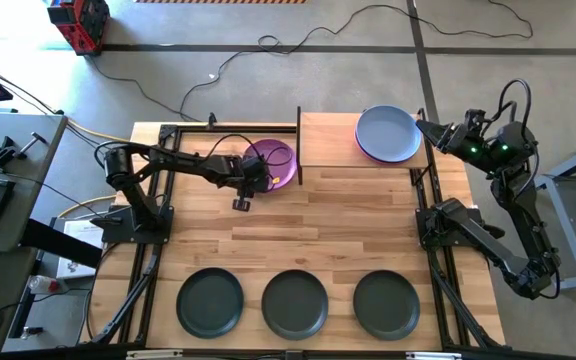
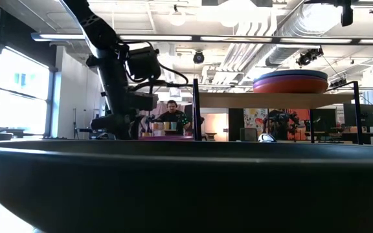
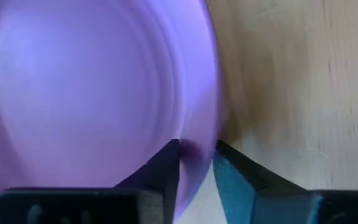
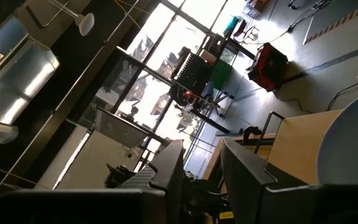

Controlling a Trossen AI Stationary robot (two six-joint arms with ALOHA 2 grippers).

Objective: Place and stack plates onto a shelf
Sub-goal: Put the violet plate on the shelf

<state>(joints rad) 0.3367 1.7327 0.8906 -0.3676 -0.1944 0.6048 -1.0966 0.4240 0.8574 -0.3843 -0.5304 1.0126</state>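
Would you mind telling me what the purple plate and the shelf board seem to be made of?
Purple plate: probably plastic, smooth with a soft sheen and uniform colour. Shelf board: light wood by its pale grain, matte; its frame looks like thin black metal rod.

A big dark plate (image 2: 186, 188) fills the front. A black arm (image 2: 112, 71) comes down behind it. Stacked plates (image 2: 290, 82) sit on the shelf (image 2: 274, 100). A person (image 2: 171, 115) sits far back.

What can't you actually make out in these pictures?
- Stack on the shelf: high view shows only the pale blue plate and a thin rim beneath it; the rest is covered.
- Low view: a dark plate fills the foreground, hiding the table.
- Left gripper astride the purple plate rim: contact uncertain.
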